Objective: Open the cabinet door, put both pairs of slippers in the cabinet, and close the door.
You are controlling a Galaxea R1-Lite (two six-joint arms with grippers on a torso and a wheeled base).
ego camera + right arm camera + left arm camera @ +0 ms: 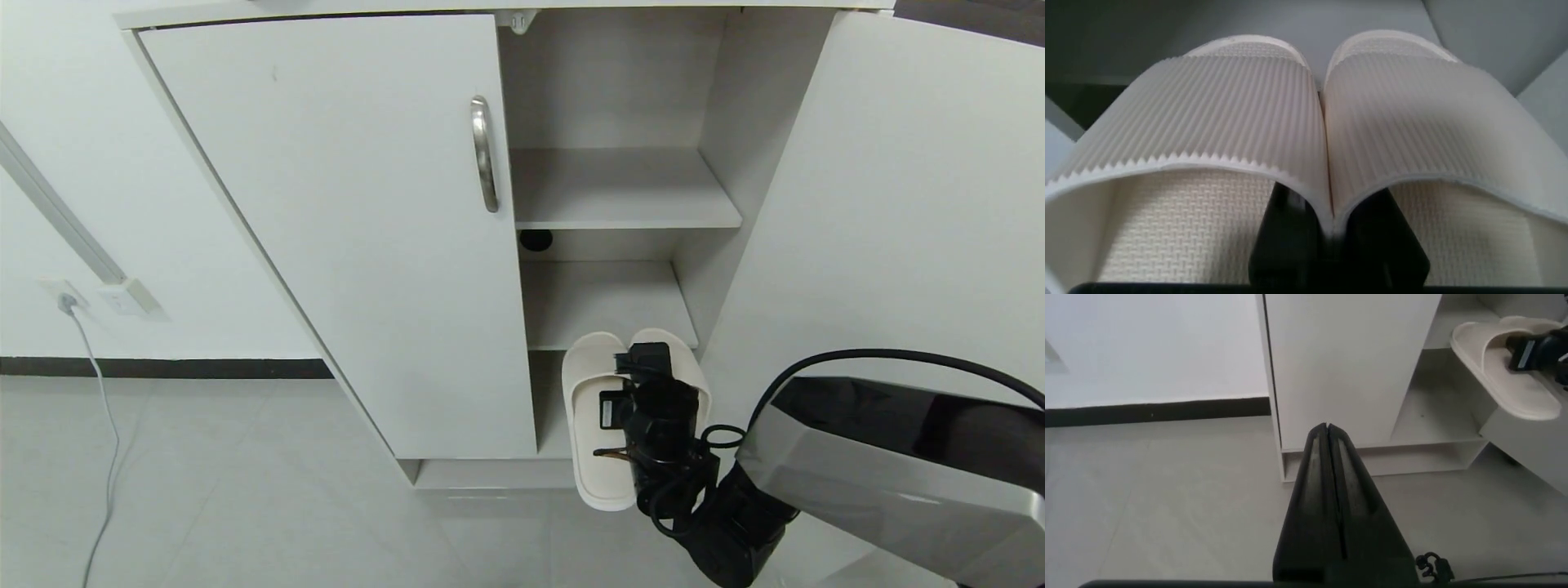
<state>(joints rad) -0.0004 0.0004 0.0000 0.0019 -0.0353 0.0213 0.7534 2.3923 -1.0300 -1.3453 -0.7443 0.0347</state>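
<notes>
My right pincer [649,369] is clenched on one pair of white slippers [589,412]. The right wrist view shows how: the two slippers lie side by side, and my fingers [1284,241] squeeze the inner edges of the two ribbed straps [1233,114] together where they meet. The pair hangs in the air just before the open half of the cabinet [739,106], with the toes pointing in toward the lower shelf [604,304] and the bottom compartment [552,408]. The heels point back toward me, and as far as I can judge the pair rests on nothing. The right door [898,204] stands wide open; the left door [343,229] with its metal handle [484,155] is shut.

These look like moulded foam: light, soft and a little springy. The weight should not trouble me. The ribbing gives my fingers some bite, but the straps can squash and creep, and since I hold two edges in one pinch, either slipper could slide out alone. The long soles may also swing about the grip, so I would carry them in level and slowly. The joined straps seem the right hold, because a grip on the soles would let the pair splay.

My left pincer [1327,434] hovers low over the floor [1151,506] before the shut door, its fingers pressed together on nothing.
</notes>
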